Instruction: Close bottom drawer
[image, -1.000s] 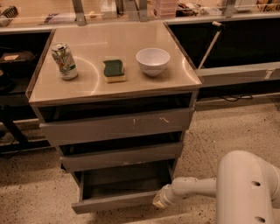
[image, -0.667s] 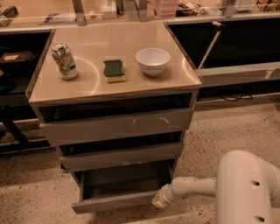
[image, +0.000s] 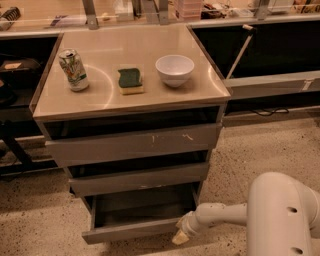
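cabinet (image: 130, 145) looks light, hard shove might scoot it
bottom drawer (image: 132, 231) lowest tier, pulled out; off-centre push could skew and jam it
pincer (image: 181, 235) at its front right corner, jaws apart
soda can (image: 73, 70) on worktop (image: 100, 102) may topple

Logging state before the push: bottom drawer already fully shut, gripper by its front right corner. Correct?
Not quite. The camera view shows the bottom drawer pulled out with its tray exposed, not shut. The gripper is by its front right corner, as you said.

Bottom drawer (image: 131, 231) open; pincer (image: 181, 235) at its front right corner.
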